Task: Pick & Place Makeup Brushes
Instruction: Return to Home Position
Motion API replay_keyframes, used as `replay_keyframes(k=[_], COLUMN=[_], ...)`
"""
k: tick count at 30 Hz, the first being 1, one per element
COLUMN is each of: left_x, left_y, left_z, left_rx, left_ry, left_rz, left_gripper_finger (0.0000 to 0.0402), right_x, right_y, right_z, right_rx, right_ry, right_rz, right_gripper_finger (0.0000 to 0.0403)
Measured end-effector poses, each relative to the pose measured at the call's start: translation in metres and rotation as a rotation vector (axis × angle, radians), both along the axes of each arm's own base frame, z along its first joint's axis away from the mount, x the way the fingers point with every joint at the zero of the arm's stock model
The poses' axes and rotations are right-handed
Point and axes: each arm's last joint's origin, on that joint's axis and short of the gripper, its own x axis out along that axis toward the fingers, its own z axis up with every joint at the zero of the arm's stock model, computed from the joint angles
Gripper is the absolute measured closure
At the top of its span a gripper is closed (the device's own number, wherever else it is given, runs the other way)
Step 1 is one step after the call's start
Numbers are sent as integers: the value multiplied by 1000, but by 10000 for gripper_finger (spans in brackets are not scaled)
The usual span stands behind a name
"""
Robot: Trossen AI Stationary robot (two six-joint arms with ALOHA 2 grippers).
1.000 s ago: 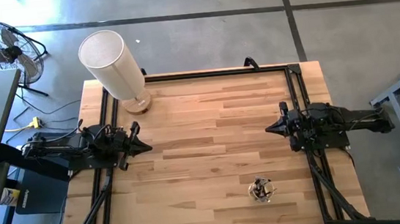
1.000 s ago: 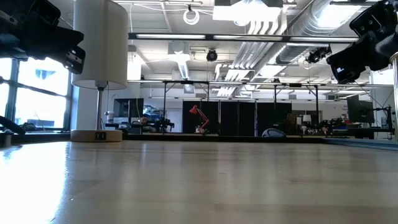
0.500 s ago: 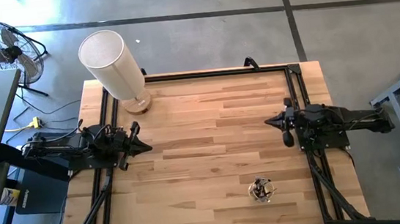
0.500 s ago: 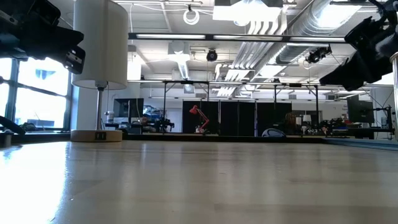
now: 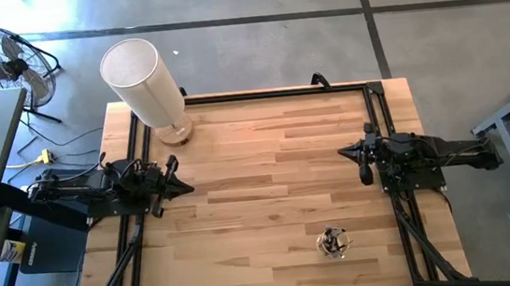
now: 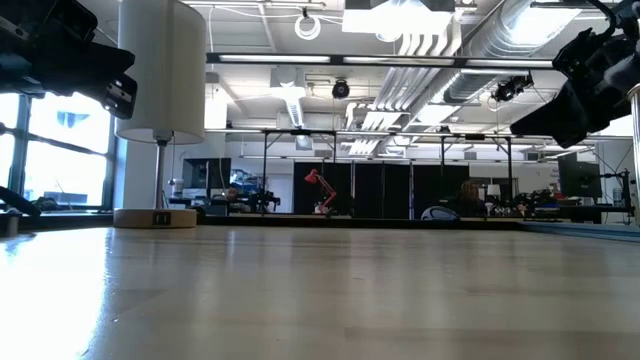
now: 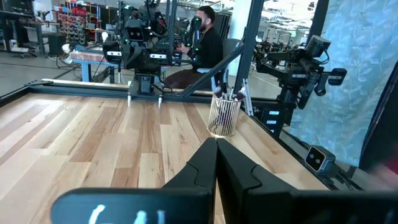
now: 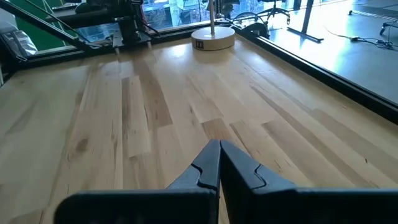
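The makeup brushes [image 5: 334, 240] stand bunched in a small round wire cup [image 5: 332, 244] near the table's near edge, right of centre. In the left wrist view the brushes' tips [image 7: 227, 94] stick up out of the cup [image 7: 223, 117]. My left gripper [image 5: 187, 188] hovers shut over the table's left side, pointing right, far from the cup. My right gripper [image 5: 341, 154] hovers shut over the right side, pointing left, beyond the cup. The shut fingers show in both wrist views, left gripper [image 7: 216, 148] and right gripper [image 8: 220, 148]. Neither touches anything.
A white-shaded lamp [image 5: 141, 77] stands on its round base [image 5: 175, 131] at the far left corner of the table [image 5: 269, 189]; its base [image 8: 212, 38] shows in the right wrist view. A black frame rail [image 5: 269, 94] runs along the table's edges. A person [image 7: 202, 43] sits beyond the table.
My right gripper has rolled about its wrist and shifted slightly toward the table's far edge, staying shut. The left arm, the cup and the brushes have kept still.
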Motion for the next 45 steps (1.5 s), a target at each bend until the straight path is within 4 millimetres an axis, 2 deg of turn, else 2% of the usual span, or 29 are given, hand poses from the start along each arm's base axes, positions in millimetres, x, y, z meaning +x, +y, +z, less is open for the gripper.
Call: replay_keyframes(k=[45], left_x=[0], left_y=[0], left_z=[0], left_rx=[0], left_ry=[0], left_rz=[0], left_gripper_finger=[400], right_x=[0], right_y=[0], right_z=[0], right_rx=[0], right_ry=[0], right_rz=[1], right_gripper_finger=[393])
